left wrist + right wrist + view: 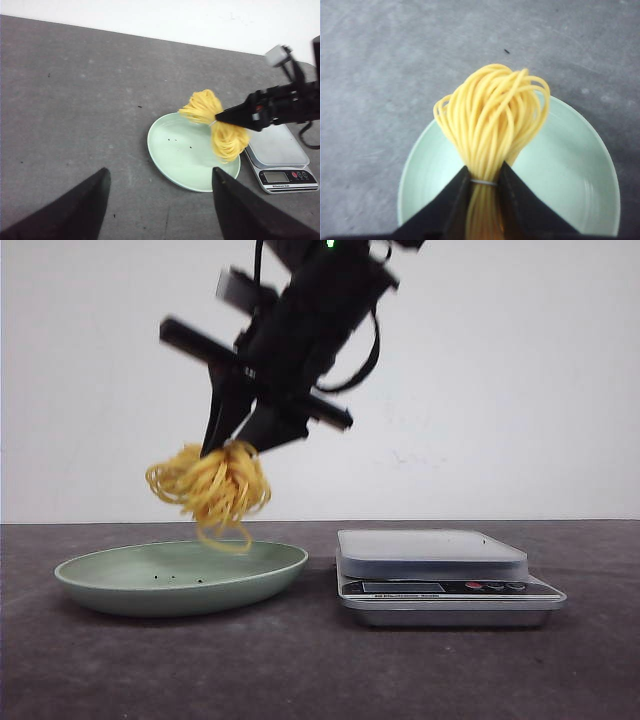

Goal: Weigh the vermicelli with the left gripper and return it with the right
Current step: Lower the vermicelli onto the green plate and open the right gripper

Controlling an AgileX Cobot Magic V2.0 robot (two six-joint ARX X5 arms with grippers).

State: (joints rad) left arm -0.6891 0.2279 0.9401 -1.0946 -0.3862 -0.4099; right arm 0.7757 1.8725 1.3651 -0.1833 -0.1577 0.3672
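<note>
One pale green plate (180,578) sits toward the left edge of my dark worktop (320,670), holding nothing but a few dark specks, and the silver scale (440,575) beside it has a bare platform too. My right gripper (232,445) is clamped on the vermicelli (212,485), pinching the yellow nest at its waist so the loops fan out on both sides, hanging in the air above the plate, clear of its rim. In the right wrist view the strands (492,120) spread out past my fingertips with the plate below them. My left gripper (160,200) is spread wide and holding nothing, only two black fingers (80,210) showing, cut off at the frame edge. The scale's display (276,177) is too small for me to read.
</note>
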